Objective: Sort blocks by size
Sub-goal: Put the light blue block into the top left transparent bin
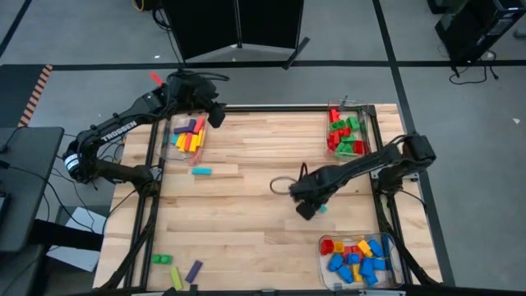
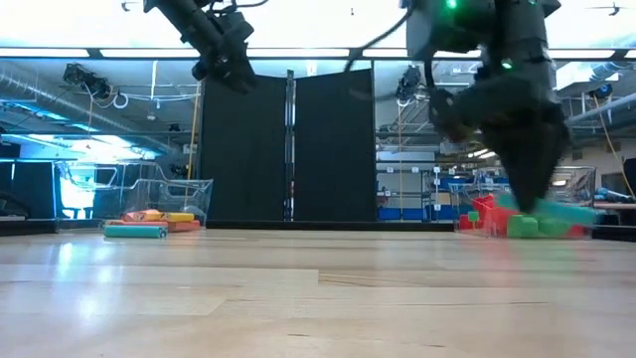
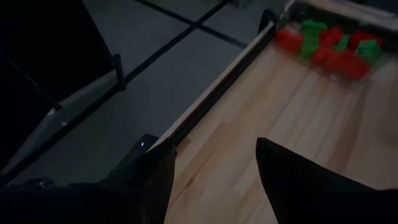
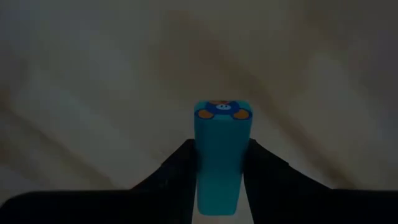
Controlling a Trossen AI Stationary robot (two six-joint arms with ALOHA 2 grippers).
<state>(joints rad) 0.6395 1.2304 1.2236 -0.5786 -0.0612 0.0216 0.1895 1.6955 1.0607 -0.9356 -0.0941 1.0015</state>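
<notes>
The right gripper sits just right of centre in the high view, low over the wooden table, its two fingers pinching a teal block. The right wrist view shows this block clamped between the dark fingers, its end face carrying an orange-and-blue mark. In the low view the same gripper hangs at the right of the frame with the teal block jutting out sideways above the tabletop.

The left gripper hovers in the upper left of the high view, just beside the upper-left clear bin, which holds long bars in yellow, orange, purple and red. Its fingers stand spread with nothing between them, as the left wrist view shows.

A second teal bar lies loose on the table just below that bin. In the upper right of the high view another bin holds red and green bricks; in the lower right a third bin holds blue, red and yellow stubs. Near the lower-left edge lie three loose blocks: a green block, a yellow-green block and a purple block.
</notes>
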